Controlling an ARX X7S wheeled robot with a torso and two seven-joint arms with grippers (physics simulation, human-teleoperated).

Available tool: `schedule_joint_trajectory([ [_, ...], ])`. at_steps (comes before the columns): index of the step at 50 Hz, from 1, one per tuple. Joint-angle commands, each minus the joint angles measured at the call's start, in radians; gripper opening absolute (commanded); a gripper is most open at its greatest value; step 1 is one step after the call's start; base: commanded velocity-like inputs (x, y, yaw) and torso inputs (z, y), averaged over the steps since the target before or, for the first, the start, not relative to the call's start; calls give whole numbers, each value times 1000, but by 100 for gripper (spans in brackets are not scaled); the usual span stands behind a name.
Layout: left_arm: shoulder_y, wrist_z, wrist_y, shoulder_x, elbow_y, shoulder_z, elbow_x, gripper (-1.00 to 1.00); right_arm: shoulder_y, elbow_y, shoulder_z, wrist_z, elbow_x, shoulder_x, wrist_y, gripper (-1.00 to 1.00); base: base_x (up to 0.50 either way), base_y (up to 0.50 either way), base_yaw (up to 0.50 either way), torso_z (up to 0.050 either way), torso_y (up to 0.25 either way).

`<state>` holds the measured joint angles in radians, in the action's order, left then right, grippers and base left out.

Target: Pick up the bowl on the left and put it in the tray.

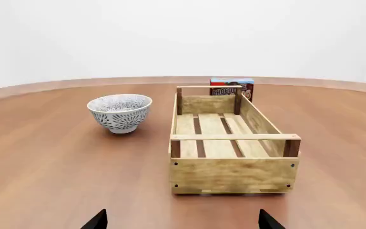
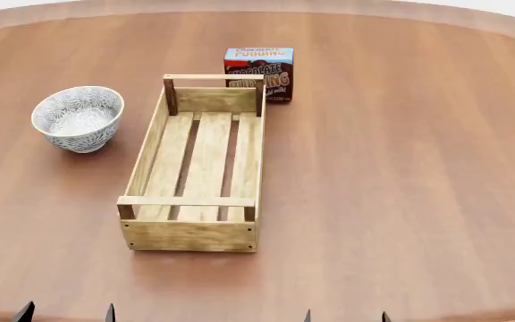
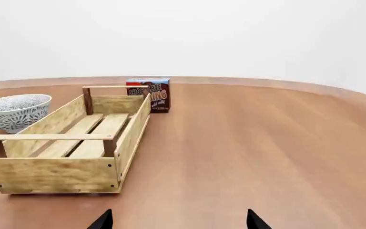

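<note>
The bowl point(image 2: 78, 118), white with a dense grey floral pattern, stands upright on the wooden table at the left, a short gap from the tray point(image 2: 148, 148). The tray point(image 1: 234, 174) is a long light-wood crate with a slatted bottom and nothing in it. In the left wrist view the bowl point(image 1: 120, 112) is beside the crate's far end. My left gripper point(image 2: 66, 313) is at the table's near edge, open, well short of the bowl. My right gripper point(image 2: 345, 316) is also open at the near edge, right of the crate. The bowl point(image 3: 15, 111) shows behind the tray point(image 3: 55, 174) in the right wrist view.
A chocolate pudding box point(image 2: 259, 72) stands just behind the tray's far right corner. The round wooden table point(image 2: 401, 174) stretches wide to the right of the crate, with its curved far edge at the top of the head view.
</note>
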<state>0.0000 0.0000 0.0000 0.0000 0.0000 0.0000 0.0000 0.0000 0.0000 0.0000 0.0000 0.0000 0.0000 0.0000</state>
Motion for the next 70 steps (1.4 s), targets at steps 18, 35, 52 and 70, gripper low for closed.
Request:
schedule_joint_trajectory([
  [18, -8, -99, -24, -52, 23, 56, -15, 100, -3, -15, -50, 25, 99, 53, 3, 100, 0, 0, 0, 0, 0],
  [35, -13, -143, 15, -78, 0, 90, -9, 100, -6, 4, -80, 40, 122, 76, -64, 100, 34, 304, 0, 0, 0],
  [52, -11, -166, 15, -97, -4, 111, -28, 100, -10, 4, -101, 60, 147, 94, -68, 100, 60, 500, 0, 0, 0],
  [70, -13, -182, 10, -116, -2, 134, -46, 100, -9, 4, -119, 81, 174, 111, -69, 100, 59, 500, 0, 0, 0],
])
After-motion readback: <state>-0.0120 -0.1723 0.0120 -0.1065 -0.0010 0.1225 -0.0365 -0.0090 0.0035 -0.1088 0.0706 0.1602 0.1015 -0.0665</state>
